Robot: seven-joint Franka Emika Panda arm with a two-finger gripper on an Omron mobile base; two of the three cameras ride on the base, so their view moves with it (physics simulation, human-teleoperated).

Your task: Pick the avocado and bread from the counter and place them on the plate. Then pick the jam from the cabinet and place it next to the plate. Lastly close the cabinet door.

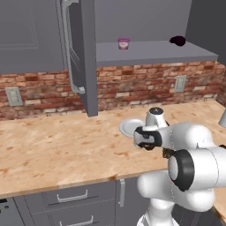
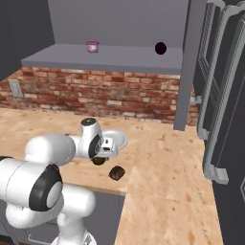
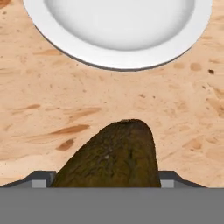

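Note:
The olive-green avocado (image 3: 113,157) sits under my gripper's (image 3: 107,180) open fingertips, which are low over the counter (image 1: 62,145). In the base views the gripper (image 2: 100,154) points down just in front of the plate (image 2: 120,139), with the avocado (image 2: 99,161) under it. The pale plate (image 3: 52,41) has nothing on it. The mottled brown bread (image 2: 116,172) lies on the counter close to the right of the avocado, near the front edge. The pink jam (image 1: 123,43) stands on the shelf of the open cabinet (image 1: 154,54). The cabinet door (image 1: 81,57) stands wide open.
A black-maroon lump (image 1: 178,41) lies on the shelf right of the jam. A brick wall (image 1: 132,84) with outlets (image 1: 13,96) backs the counter. Grey drawers (image 1: 70,198) run under the front edge. A tall dark unit with bar handles (image 2: 215,105) stands at the right.

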